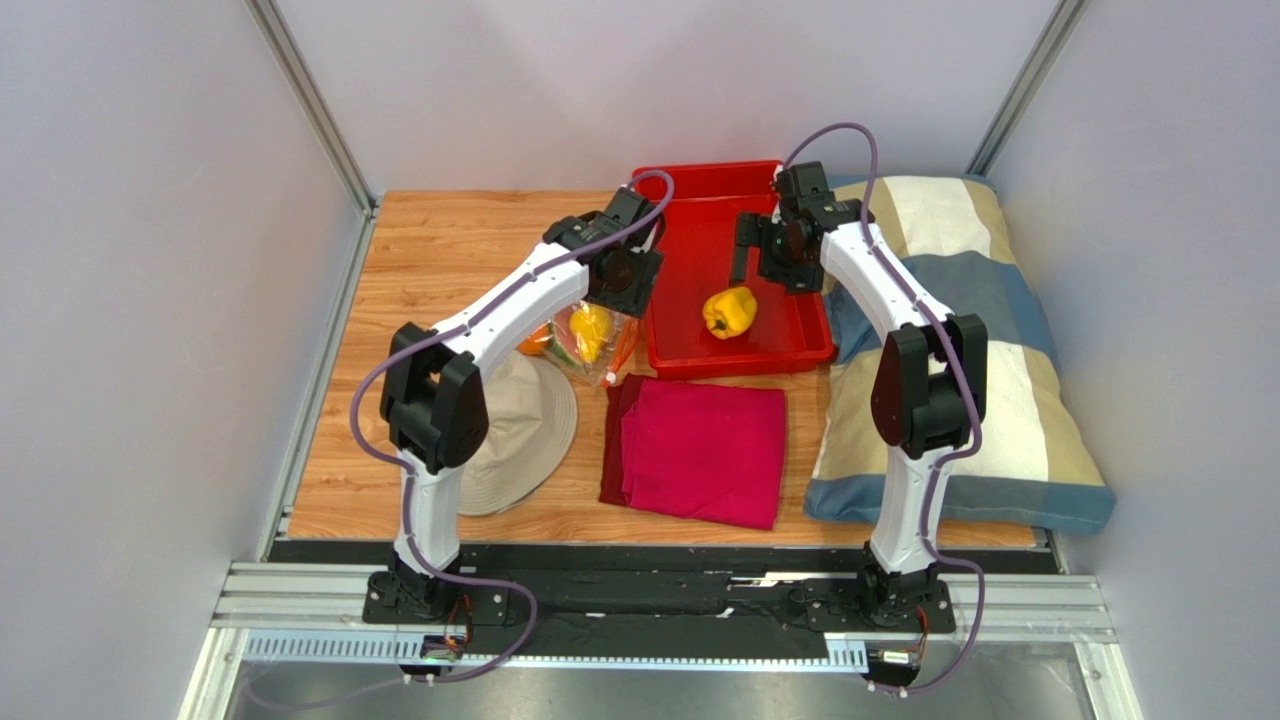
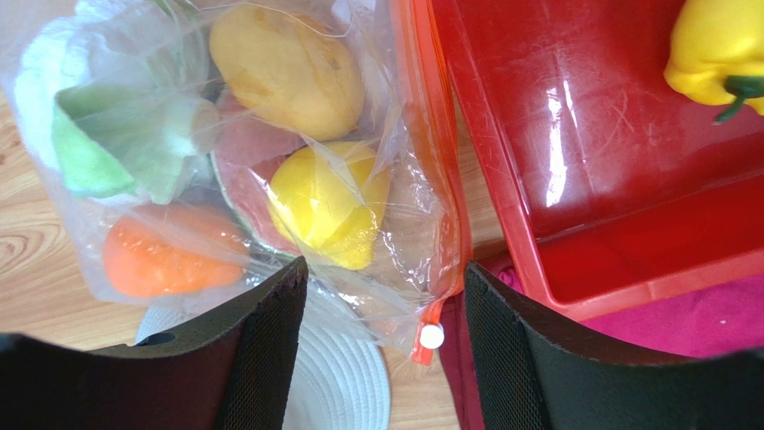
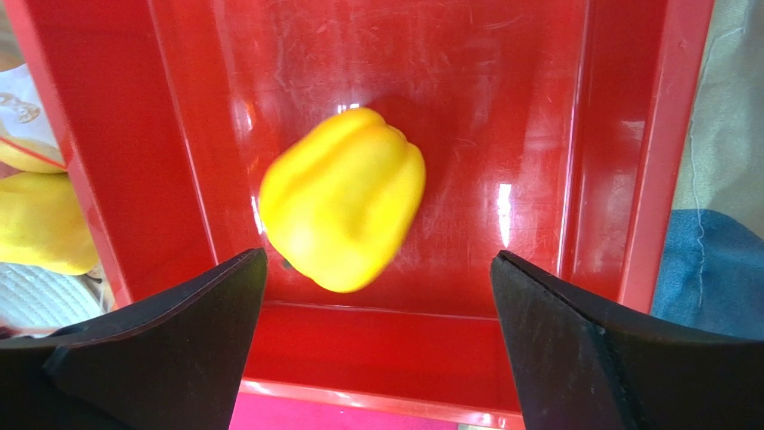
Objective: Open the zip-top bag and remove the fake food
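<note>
Five pieces of fake food lie inside the zip-top bag (image 2: 395, 224), a clear, crinkly film sack: a white cauliflower (image 2: 99, 125) with green leaves, two smooth yellow fruits (image 2: 287, 67), a round orange (image 2: 157, 255) and a pinkish watermelon slice (image 2: 251, 170). The bag rests on the wooden table (image 1: 436, 248), just beside the left wall of the red tray (image 1: 781, 353), and its near part overlaps the ribbed brim of a beige hat (image 1: 526, 435). Its orange-red zip strip (image 2: 444, 179) runs from far to near along the side facing the tray, with a white slider (image 2: 432, 336) at the near end. The left gripper (image 2: 386, 358) has its fingers apart, and the bag's near corner shows between them. The sixth piece, a glossy yellow bell pepper (image 3: 345, 197), is in the hard, scratched plastic tray at the table's far edge, slightly blurred, its green stem toward the near wall. The right gripper (image 3: 377, 349) hangs over it with the fingers spread wide, touching nothing
</note>
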Tool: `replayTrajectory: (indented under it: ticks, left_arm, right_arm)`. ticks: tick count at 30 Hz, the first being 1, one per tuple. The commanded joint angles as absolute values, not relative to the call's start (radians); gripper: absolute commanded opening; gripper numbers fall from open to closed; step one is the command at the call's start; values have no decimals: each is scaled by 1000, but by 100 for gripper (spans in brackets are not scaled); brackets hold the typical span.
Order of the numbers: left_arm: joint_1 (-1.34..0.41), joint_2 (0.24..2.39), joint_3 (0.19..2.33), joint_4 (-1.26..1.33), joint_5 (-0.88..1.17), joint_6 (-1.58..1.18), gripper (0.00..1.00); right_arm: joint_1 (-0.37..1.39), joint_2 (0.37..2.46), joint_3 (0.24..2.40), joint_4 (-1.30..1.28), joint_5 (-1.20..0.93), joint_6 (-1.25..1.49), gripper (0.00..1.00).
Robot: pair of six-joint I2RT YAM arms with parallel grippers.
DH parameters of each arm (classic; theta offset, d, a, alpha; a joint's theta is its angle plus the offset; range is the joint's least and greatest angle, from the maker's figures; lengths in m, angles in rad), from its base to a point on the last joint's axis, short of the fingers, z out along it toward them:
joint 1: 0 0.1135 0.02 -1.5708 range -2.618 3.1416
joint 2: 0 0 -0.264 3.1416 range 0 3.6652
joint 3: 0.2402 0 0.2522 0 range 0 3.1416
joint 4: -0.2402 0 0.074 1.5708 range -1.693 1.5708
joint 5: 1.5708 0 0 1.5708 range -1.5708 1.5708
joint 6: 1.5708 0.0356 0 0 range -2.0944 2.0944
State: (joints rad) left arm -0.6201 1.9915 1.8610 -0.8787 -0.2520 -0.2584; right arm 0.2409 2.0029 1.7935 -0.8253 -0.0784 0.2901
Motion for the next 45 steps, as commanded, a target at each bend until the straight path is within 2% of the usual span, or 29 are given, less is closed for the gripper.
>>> replayTrajectory:
  ticks: [1,8,9,10,11,13,14,17,18,19,20,25,29,34,38,41,43,45]
  left_arm:
    - [-626,2037,1921,-874,-233,-238,74]
    - [-626,2059,1918,-879,-221,-230,80]
    - [-626,2069,1916,-877,-224,-229,76]
    - [-626,2071,1916,-879,-238,-224,71]
    - [-624,2074,1914,-885,-242,-216,57]
    - [-623,2068,1913,-885,-251,-212,43]
    - [-621,2059,1911,-885,-252,-210,29]
    - [-601,2025,1901,-885,-245,-224,0]
    - [-592,2005,1899,-882,-235,-229,0]
    - [-585,1993,1893,-877,-200,-235,0]
    - [-578,1980,1882,-864,-183,-241,0]
    - [-549,1918,1868,-850,-112,-252,0]
    - [-526,1879,1849,-848,-83,-264,0]
    - [-506,1844,1825,-830,-41,-259,0]
    - [-502,1829,1813,-807,-8,-278,0]
    - [-502,1833,1813,-805,15,-287,0]
    - [-502,1833,1812,-805,28,-294,0]
    - [-500,1833,1813,-802,41,-296,0]
  right_arm:
    - [262,1937,1831,-799,-74,273,100]
    - [314,1922,1847,-755,-127,305,100]
    - [318,1927,1850,-753,-136,307,100]
    - [327,1930,1850,-749,-150,310,100]
    - [330,1933,1851,-749,-166,314,100]
    - [342,1940,1848,-746,-228,328,100]
    - [344,1942,1823,-733,-265,342,100]
    - [356,1950,1752,-661,-394,443,94]
    - [360,1948,1734,-588,-444,500,91]
    - [370,1957,1715,-556,-472,530,80]
    - [376,1963,1704,-525,-498,564,76]
    - [454,2023,1726,-397,-561,621,64]
    - [498,2092,1755,-330,-595,695,64]
    - [554,2155,1808,-325,-581,683,79]
    - [568,2192,1839,-325,-578,689,79]
    - [572,2204,1851,-316,-565,684,76]
    - [571,2217,1867,-310,-569,690,67]
    - [571,2221,1873,-296,-569,696,65]
